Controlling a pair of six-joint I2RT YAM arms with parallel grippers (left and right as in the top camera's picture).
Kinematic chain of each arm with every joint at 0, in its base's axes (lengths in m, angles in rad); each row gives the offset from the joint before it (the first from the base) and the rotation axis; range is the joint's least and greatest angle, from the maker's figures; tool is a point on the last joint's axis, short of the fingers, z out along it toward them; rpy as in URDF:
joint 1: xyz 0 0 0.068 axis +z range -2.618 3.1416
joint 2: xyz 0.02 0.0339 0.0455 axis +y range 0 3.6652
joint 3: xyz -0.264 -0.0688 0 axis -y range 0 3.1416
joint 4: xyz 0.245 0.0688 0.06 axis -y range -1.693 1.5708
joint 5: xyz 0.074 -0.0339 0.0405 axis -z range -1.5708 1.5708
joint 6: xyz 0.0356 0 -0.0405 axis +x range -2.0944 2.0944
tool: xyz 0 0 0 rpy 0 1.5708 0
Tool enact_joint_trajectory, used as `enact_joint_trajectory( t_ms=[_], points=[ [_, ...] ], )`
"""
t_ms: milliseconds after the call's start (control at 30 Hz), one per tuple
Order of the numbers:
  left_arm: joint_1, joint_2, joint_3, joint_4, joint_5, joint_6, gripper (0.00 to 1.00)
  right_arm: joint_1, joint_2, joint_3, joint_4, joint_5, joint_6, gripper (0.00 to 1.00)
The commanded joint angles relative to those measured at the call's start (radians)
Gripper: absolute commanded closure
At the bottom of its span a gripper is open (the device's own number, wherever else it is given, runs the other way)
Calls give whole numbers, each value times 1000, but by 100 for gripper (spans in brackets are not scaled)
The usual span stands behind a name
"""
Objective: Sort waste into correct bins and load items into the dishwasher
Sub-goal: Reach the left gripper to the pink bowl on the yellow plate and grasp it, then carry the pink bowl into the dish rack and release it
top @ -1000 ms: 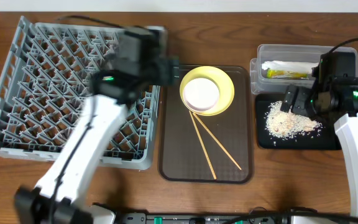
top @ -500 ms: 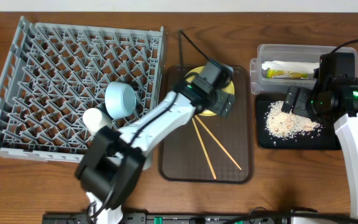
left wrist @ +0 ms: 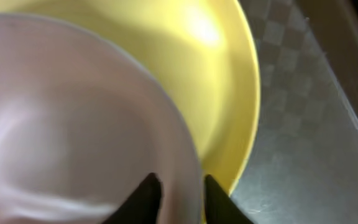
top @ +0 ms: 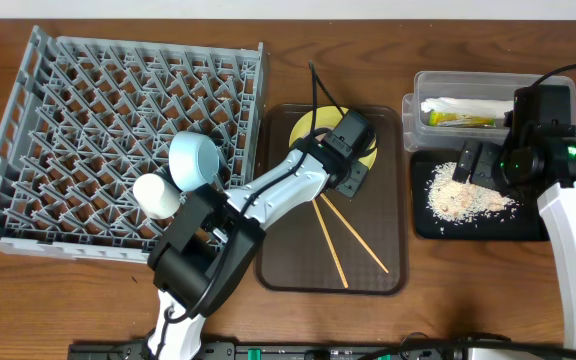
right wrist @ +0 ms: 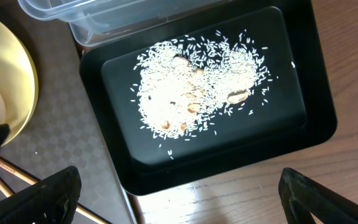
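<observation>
My left gripper (left wrist: 182,200) is shut on the rim of the white bowl (left wrist: 73,124), one finger inside it and one outside. The bowl sits on the yellow plate (left wrist: 229,68). From overhead the left gripper (top: 353,168) covers the bowl, and only part of the plate (top: 308,125) shows. Two chopsticks (top: 348,235) lie below the plate. The light blue bowl (top: 196,160) and the white cup (top: 156,195) rest in the grey dishwasher rack (top: 68,120). My right gripper (right wrist: 182,205) hangs open above the black tray (right wrist: 316,124) holding rice (right wrist: 191,93).
Plate and chopsticks lie in a brown serving tray (top: 388,250) between the rack and the bins. The clear tub (top: 468,85) behind the black tray (top: 528,228) holds the napkin and the green-yellow wrapper (top: 458,118). A black cable arches over the plate.
My left arm swung from over the rack to the plate and its jaws closed on the white bowl's rim. The blue bowl and cup now show in the rack. The right arm stayed still.
</observation>
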Motion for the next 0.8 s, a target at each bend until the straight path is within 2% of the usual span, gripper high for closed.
enact_joint_trajectory(
  t_ms=[0, 33, 67, 133, 433, 767],
  points=[
    [1, -2, 11, -3, -35, 6, 81, -4, -5, 14, -2, 18, 2, 1],
    [1, -2, 11, -2, -36, 6, 81, -4, -5, 14, -2, 18, 2, 1],
    [1, -2, 11, -2, -38, 6, 87, -4, -5, 14, -2, 18, 2, 1],
    [1, -2, 11, -1, -38, 6, 92, -4, -5, 14, -2, 18, 2, 1],
    [1, -43, 13, -6, -38, 6, 93, -4, -5, 14, -9, 18, -11, 1],
    [56, -259, 15, -5, -37, 18, 93, -4, -5, 14, -8, 18, -13, 1]
  ],
)
